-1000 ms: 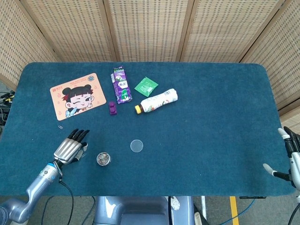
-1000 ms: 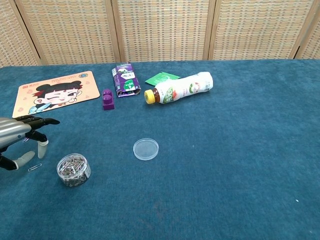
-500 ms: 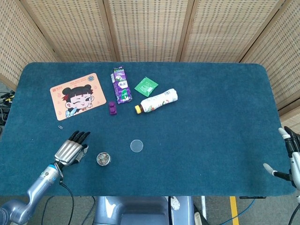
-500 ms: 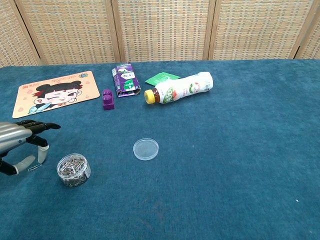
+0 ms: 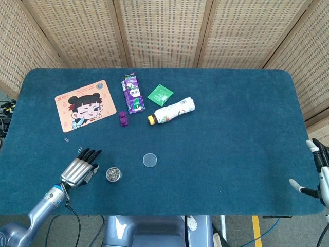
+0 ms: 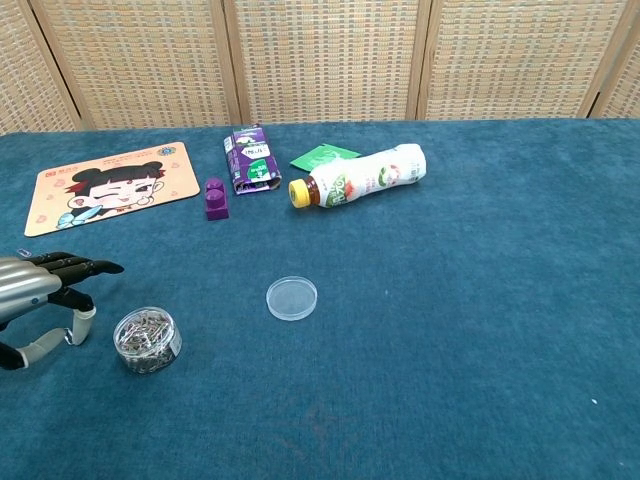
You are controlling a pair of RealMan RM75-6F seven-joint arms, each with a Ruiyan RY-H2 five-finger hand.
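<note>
With its lid [image 5: 149,160] already lying apart on the desk [image 5: 231,154], the paper-clip jar [image 5: 113,174] stands untouched just beside the left hand [image 5: 78,169], whose fingers [image 6: 85,267] are released and empty, as are the right hand's [image 5: 314,172].

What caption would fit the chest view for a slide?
Left robot hand hovers open beside a jar of paper clips, its clear lid lying apart on the blue table.

The left hand [image 5: 78,169] hovers palm down with fingers stretched forward and slightly apart, holding nothing. The right hand [image 5: 316,172] shows at the frame's edge, fingers spread, empty.
</note>
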